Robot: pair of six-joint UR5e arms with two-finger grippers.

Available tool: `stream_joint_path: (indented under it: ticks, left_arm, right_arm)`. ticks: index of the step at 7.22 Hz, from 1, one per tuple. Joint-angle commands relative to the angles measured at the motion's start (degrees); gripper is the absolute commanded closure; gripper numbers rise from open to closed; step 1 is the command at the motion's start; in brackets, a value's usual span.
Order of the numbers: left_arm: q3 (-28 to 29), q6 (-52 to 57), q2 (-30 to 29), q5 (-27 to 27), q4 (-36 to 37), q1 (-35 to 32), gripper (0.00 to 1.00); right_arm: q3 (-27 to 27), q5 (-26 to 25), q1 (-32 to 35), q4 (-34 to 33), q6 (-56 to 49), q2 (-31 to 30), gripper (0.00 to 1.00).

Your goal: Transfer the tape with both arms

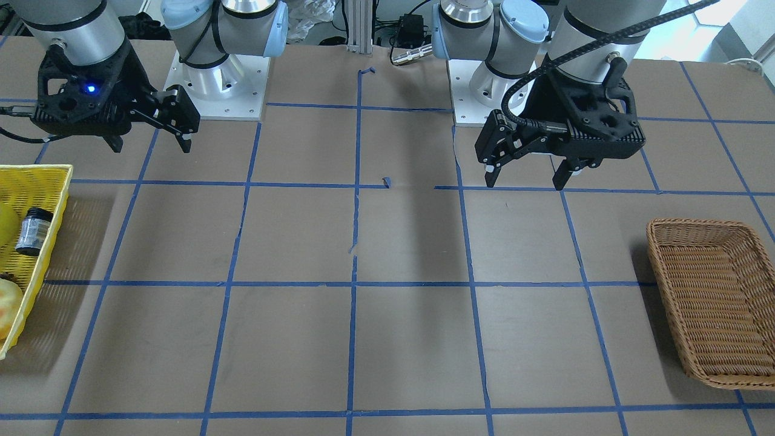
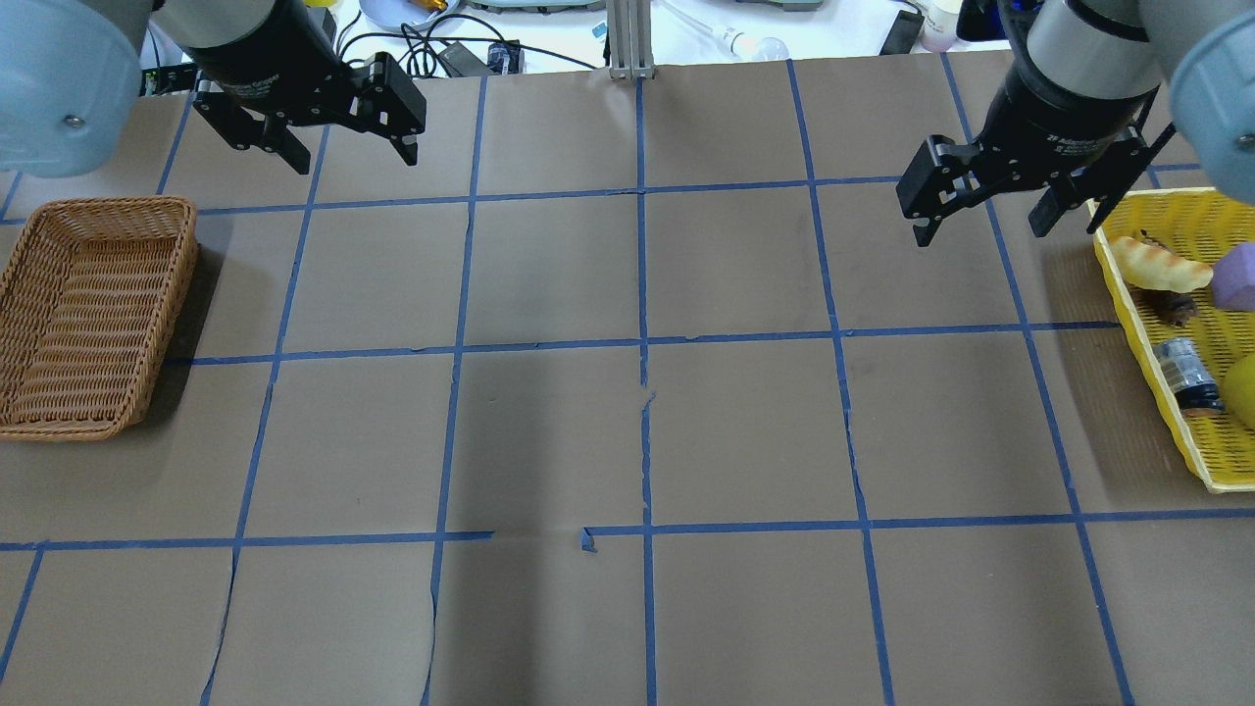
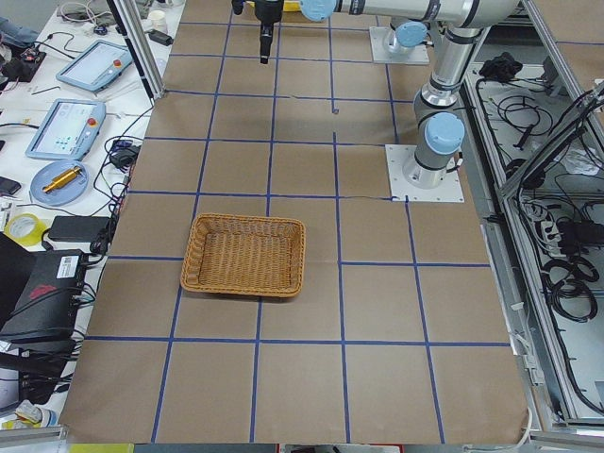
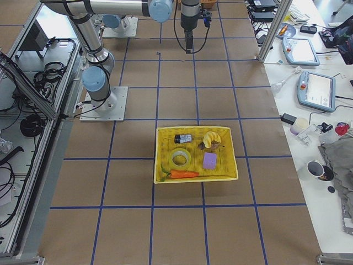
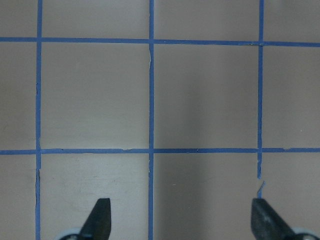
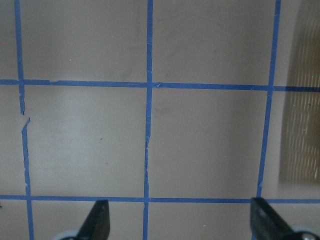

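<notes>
- Seen from the robot's right end, a yellow basket [image 4: 159, 152] sits nearest on the bench [image 4: 132, 221].
- The tape [image 4: 180, 158] lies flat inside that basket, on the side toward the robot. It is just beside a carrot [image 4: 181, 174] along the near wall and next to a purple block [image 4: 209, 160].
- A dark bottle [image 4: 183, 138] and a bread piece [image 4: 209, 139] lie along the basket's far wall.
- Beyond the basket, the right arm [image 4: 110, 6] reaches out over the bench. The right fingers [image 6: 98, 222] are spread wide with nothing between them, and they point down at bare bench crossed by blue grid lines [image 6: 147, 140]. They hang above the bench, near the yellow basket's edge but apart from it.
- Farther along, the left fingers [image 5: 98, 220] are spread just as wide, gripping nothing, and hang above the bench over a grid crossing.
- At the far end, a brown wicker basket [image 2: 59, 412] rests on the bench, near the left fingers and not touching them.
</notes>
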Motion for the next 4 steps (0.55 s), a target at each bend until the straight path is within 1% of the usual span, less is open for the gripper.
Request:
stream_joint_path:
  ticks: [1, 4]
  left_arm:
    - [-0.14, -0.04, 0.11, 0.01, 0.01, 0.00, 0.00]
    - [-0.14, -0.04, 0.20, 0.01, 0.01, 0.00, 0.00]
  right_arm:
    - [-0.02, -0.09, -0.18, 0.25, -0.04, 0.02, 0.00]
    - [0.32, 0.09, 0.00, 0.34, -0.04, -0.07, 0.00]
